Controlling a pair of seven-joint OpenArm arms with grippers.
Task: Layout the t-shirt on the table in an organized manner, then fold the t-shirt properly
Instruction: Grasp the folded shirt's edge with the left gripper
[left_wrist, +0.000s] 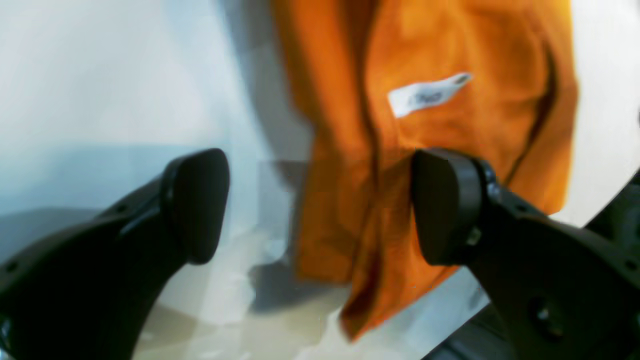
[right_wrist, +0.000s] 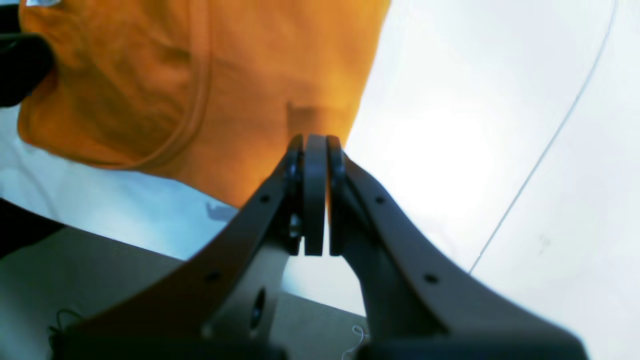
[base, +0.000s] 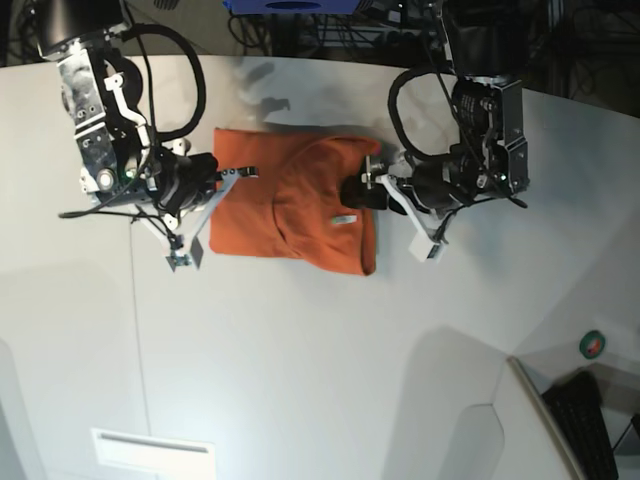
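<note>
The orange t-shirt (base: 290, 205) lies bunched into a rough rectangle on the white table (base: 300, 350), its white tag (base: 345, 219) facing up. In the left wrist view my left gripper (left_wrist: 320, 205) is open at the shirt's (left_wrist: 440, 45) collar end, near the tag (left_wrist: 427, 95). Some fabric lies between its fingers, and one finger (left_wrist: 445, 200) overlaps the cloth. My right gripper (right_wrist: 315, 145) is shut at the opposite edge of the shirt (right_wrist: 200, 75), with no cloth showing between its pads. In the base view the left gripper (base: 362, 190) and right gripper (base: 240, 174) flank the shirt.
A thin dark seam (right_wrist: 550, 145) crosses the tabletop beside the right gripper. A small round green object (base: 593, 344) and a keyboard (base: 590, 410) sit off the table's curved right edge. Cables and equipment line the far edge.
</note>
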